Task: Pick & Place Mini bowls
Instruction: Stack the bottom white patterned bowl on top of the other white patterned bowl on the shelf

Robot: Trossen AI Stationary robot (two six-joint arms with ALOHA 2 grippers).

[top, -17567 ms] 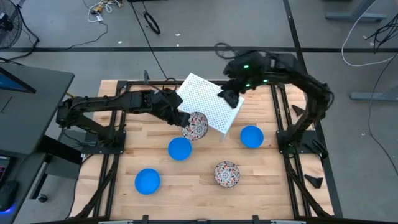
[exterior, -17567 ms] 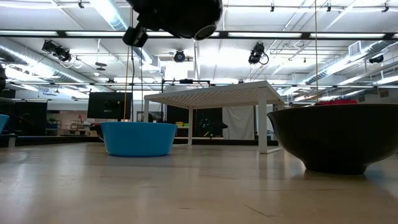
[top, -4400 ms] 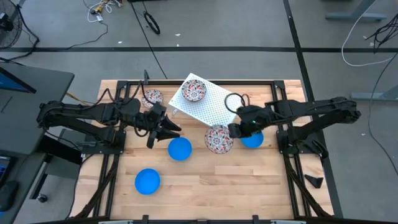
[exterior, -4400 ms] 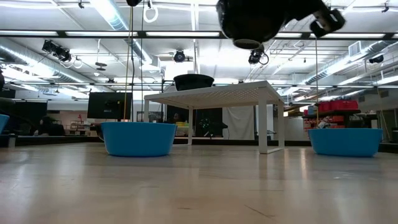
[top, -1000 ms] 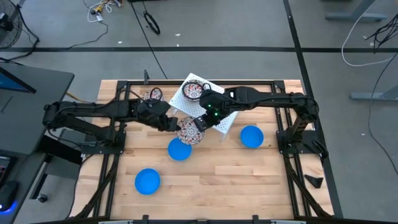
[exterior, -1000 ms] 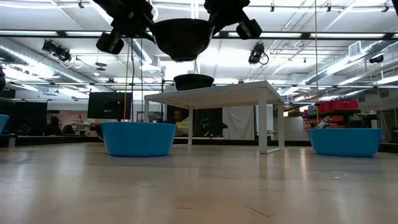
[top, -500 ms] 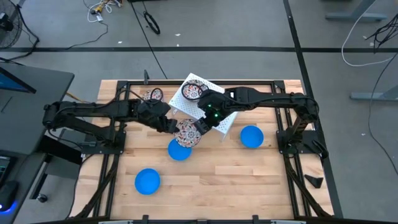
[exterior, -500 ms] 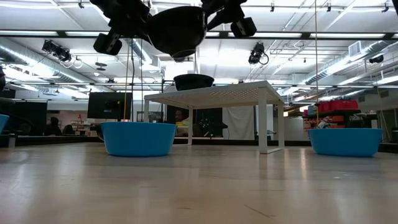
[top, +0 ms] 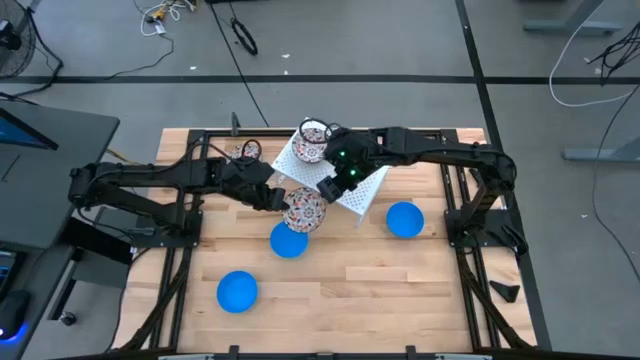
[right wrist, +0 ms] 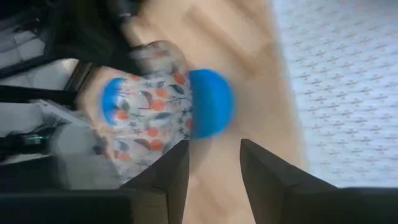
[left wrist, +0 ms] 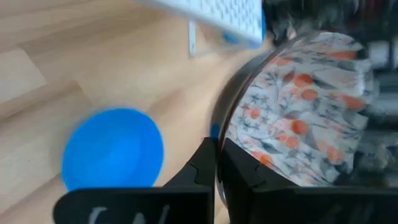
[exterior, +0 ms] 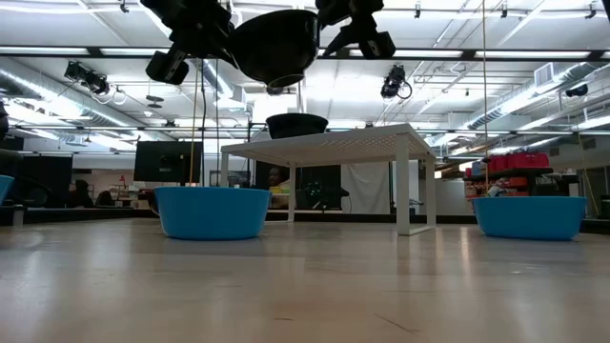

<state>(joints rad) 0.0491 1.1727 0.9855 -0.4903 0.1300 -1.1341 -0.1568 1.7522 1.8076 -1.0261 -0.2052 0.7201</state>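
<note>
Bare table (top: 330, 290) fills the lower middle – open passage there. Centre is crowded: white rack (top: 345, 180), both arms, blue bowl (top: 289, 241).

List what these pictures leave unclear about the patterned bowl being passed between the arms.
- Grip: in the high view the left gripper covers the held patterned bowl's rim; only the left wrist view shows the fingers pinching it.
- Blue bowl underneath: partly covered by the held bowl, high view.
- Bowl's pattern: a dark silhouette in the low view.
- Right gripper: the blurred right wrist view shows its fingers apart, off the bowl.
</note>
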